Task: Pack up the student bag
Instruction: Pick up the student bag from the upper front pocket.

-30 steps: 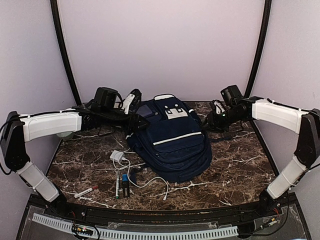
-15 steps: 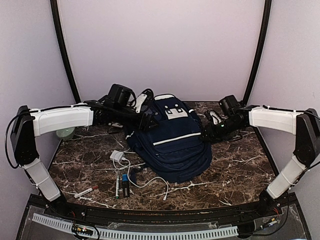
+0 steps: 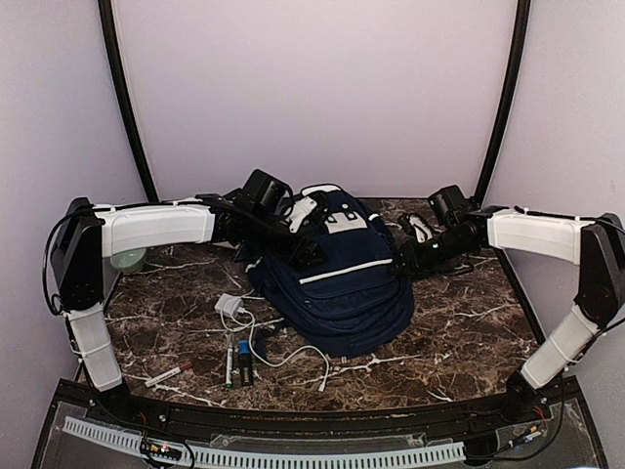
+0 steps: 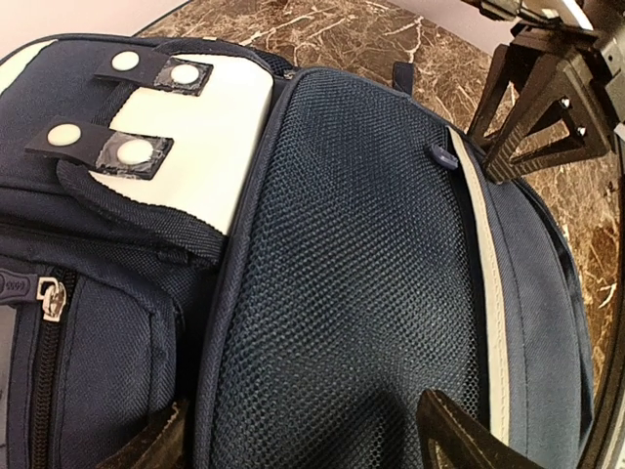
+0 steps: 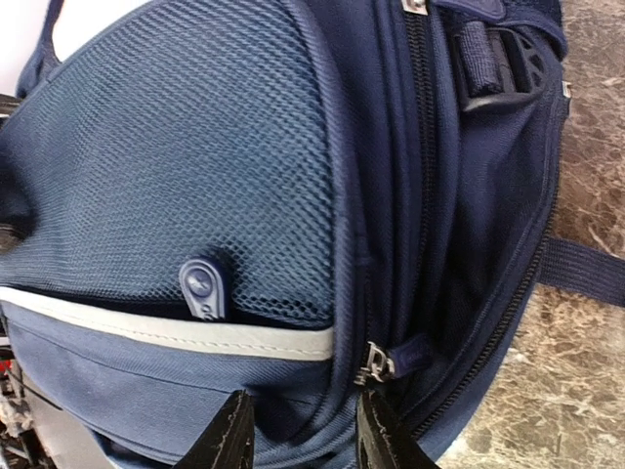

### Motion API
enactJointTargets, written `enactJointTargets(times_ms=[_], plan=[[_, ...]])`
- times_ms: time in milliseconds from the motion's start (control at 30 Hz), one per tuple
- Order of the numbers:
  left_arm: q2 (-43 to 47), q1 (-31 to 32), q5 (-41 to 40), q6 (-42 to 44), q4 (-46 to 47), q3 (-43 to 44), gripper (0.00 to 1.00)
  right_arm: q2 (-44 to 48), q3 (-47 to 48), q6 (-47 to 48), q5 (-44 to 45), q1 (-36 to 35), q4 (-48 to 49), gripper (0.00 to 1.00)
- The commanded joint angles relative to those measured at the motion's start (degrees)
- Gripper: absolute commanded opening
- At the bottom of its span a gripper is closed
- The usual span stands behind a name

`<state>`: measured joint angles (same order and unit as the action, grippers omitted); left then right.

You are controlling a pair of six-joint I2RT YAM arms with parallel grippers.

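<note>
top external: left gripper (image 3: 305,233) has swung over the student bag (image 3: 337,283), jaws wide, empty; right gripper (image 5: 303,430) half-closed at zipper (image 5: 376,363), hold unclear; unzipping likely next.

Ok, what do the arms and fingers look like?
The left arm and right arm have white shells, black joints and loose black cables. The fingers are black and tapered; the right pair shows open triangular framing.
</note>
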<state>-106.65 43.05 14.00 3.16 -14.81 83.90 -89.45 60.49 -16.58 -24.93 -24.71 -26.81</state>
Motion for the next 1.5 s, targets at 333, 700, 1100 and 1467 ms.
enactJointTargets(times_ms=[333, 700, 1100, 1467], plan=[[1.9, 0.2, -7.0, 3.5, -2.1, -2.9, 0.72, 3.5, 1.8, -0.2, -0.3, 1.2, -2.0, 0.36], [1.1, 0.1, -5.4, 3.7, -2.8, -2.5, 0.23, 2.2, 3.3, 6.5, 8.1, 3.7, -5.3, 0.30], [1.1, 0.1, -7.1, 4.2, -3.2, -3.2, 0.17, -4.3, 7.3, 15.7, 9.8, -0.2, -6.7, 0.25], [0.8, 0.1, -7.9, 5.0, -3.4, -3.0, 0.17, -5.8, 11.6, 20.0, 14.1, -5.5, -8.3, 0.26]])
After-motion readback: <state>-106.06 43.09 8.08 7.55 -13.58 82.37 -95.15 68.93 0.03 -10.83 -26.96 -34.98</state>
